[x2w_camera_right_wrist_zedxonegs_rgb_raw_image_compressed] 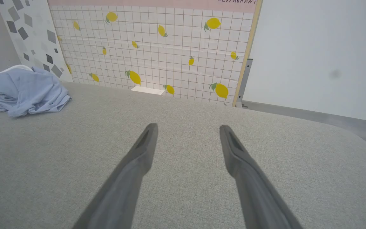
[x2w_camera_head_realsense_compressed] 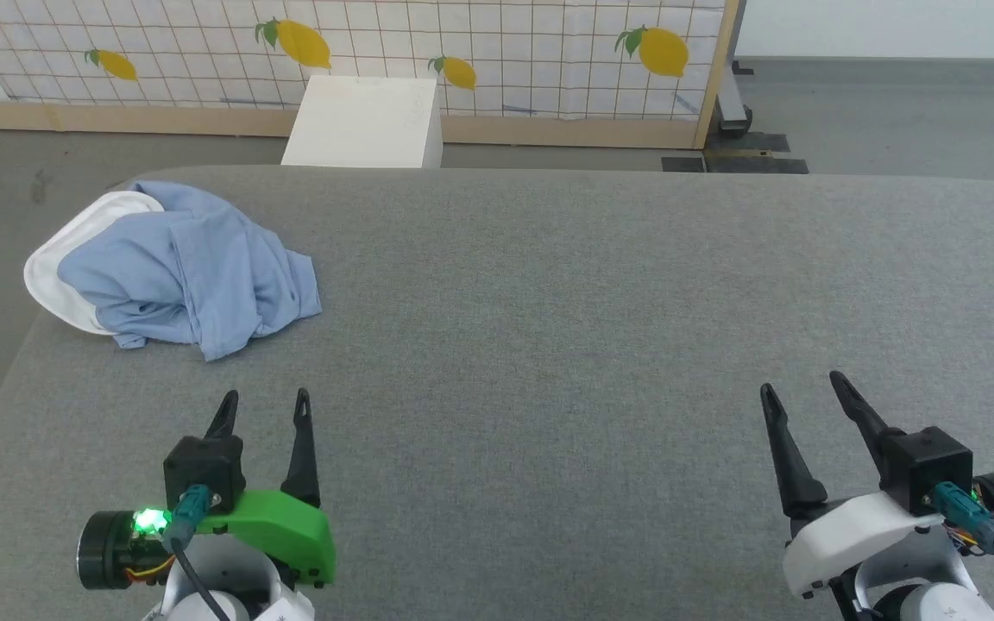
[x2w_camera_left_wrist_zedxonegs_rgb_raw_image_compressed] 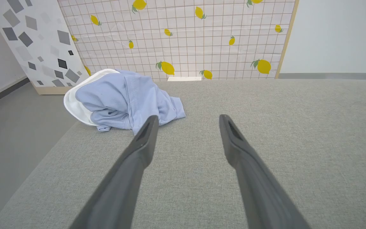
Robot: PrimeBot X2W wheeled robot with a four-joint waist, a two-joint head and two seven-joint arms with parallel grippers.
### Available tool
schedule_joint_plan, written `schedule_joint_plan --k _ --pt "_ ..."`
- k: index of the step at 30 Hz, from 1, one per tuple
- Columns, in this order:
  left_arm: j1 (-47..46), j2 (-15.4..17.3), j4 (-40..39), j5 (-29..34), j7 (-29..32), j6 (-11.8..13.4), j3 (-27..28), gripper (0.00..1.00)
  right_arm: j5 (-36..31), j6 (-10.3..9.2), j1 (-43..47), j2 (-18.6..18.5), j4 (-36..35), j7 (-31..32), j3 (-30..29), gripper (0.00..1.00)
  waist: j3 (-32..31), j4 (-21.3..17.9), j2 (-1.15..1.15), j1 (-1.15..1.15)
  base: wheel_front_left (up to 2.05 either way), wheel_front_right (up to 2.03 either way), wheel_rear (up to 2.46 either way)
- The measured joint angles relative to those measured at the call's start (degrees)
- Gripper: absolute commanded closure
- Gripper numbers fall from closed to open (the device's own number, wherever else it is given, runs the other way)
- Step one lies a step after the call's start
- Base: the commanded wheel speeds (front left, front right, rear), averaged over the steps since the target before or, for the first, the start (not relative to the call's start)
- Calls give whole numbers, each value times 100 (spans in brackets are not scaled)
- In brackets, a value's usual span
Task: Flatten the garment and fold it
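Grey cloth covers the wide table point(x2w_camera_head_realsense_compressed: 549, 345), which runs back toward a screen printed with lemons point(x2w_camera_head_realsense_compressed: 506, 52) and a white box point(x2w_camera_head_realsense_compressed: 365, 121) standing just behind the far edge. The garment point(x2w_camera_head_realsense_compressed: 195, 276) lies crumpled in a heap at the table's far left corner, its white part bulging over the left edge and its longer side running from that edge toward the middle. It sits ahead and slightly to the left of the left gripper point(x2w_camera_head_realsense_compressed: 266, 395), near but not touching, so that arm looks much the better placed for a first reach. The right gripper point(x2w_camera_head_realsense_compressed: 801, 382) is well apart from it, across the table by the near right corner. Both grippers are held well above the table by the near edge, fingers pointing toward the far edge, jaws spread wide and holding nothing. The next move probably calls for the left arm to go forward and leftward to a loose blue fold.
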Motion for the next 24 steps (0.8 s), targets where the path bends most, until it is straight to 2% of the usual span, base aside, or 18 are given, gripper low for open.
schedule_joint_plan --k 24 --pt "1 49 16 -78 0 63 -87 0 68 0 -6 1 1 -68 -10 0 7 -6 0 0 0 0 0"
